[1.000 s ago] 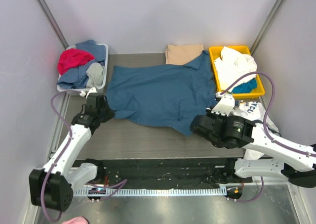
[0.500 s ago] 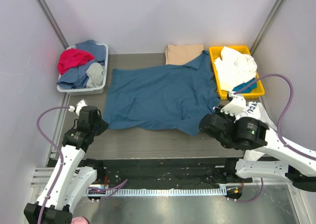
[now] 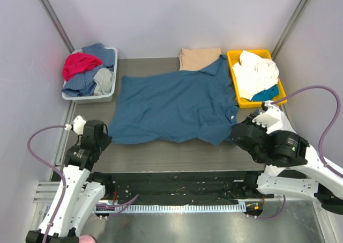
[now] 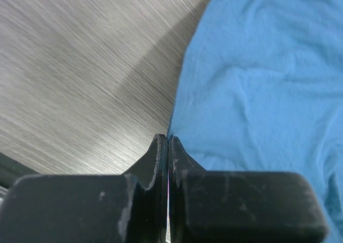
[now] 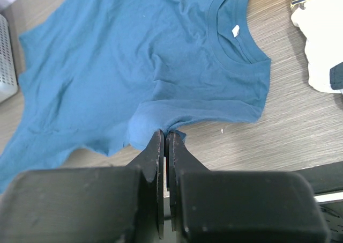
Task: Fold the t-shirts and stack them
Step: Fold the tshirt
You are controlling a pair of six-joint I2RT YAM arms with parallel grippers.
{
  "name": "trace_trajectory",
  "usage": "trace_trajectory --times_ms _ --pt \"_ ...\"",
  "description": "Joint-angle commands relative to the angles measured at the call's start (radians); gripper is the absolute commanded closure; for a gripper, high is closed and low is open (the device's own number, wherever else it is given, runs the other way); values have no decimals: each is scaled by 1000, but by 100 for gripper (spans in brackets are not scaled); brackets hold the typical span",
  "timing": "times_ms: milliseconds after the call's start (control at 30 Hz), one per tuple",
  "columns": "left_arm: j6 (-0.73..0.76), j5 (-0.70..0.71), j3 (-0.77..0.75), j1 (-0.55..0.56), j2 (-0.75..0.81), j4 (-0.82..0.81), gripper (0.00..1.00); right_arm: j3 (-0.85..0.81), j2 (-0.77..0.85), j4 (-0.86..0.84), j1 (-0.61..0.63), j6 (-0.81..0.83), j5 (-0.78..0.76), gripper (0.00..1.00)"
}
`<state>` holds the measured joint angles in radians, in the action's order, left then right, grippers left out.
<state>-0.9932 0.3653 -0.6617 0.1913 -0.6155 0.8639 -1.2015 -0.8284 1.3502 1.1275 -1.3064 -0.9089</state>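
The large teal-blue t-shirt [image 3: 171, 103] lies spread out across the middle of the table, collar toward the right. My left gripper [image 3: 106, 140] is shut on its near-left edge; in the left wrist view the fingertips [image 4: 168, 138] pinch the hem of the blue cloth [image 4: 257, 82]. My right gripper [image 3: 236, 131] is shut on the near-right edge. The right wrist view shows it [image 5: 166, 133] gripping a bunched fold of the shirt [image 5: 134, 55] below the collar. A tan-beige t-shirt [image 3: 199, 58] lies folded at the back, the blue shirt's far corner overlapping it.
A grey bin [image 3: 107, 93] at the back left holds red, blue and grey clothes. A yellow tray [image 3: 231, 58] at the back right holds white and teal garments. A white printed garment [image 5: 321, 55] lies right of the blue shirt. Walls close in three sides.
The left arm has drawn back toward the near edge and the right arm has moved out to the right, pulling the blue shirt nearer. Its front edge now lies flatter and straighter. Both grippers stayed shut on it.
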Motion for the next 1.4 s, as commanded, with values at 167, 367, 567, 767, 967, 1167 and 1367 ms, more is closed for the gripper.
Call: trace_trajectory --times_ms 167,367,567,767,967,1167,1367 --pt "-38 162 -36 -12 40 75 100 -4 23 156 -34 2 -30 99" --pt "-21 184 -49 -12 37 84 100 -23 32 156 -47 27 -31 99" --pt "-13 141 -18 -12 17 41 100 -38 15 158 -49 39 -27 99" --pt "-5 118 4 -13 -10 1 100 -107 -14 156 -48 87 -53 99" --pt "16 121 7 -12 -30 -26 100 -167 -78 155 -51 130 -110 99" --pt "37 138 -1 -13 -67 -74 100 -158 -136 153 -64 137 -142 99" --pt "64 178 -32 -13 -151 -164 100 -87 -153 22 -167 269 -108 99"
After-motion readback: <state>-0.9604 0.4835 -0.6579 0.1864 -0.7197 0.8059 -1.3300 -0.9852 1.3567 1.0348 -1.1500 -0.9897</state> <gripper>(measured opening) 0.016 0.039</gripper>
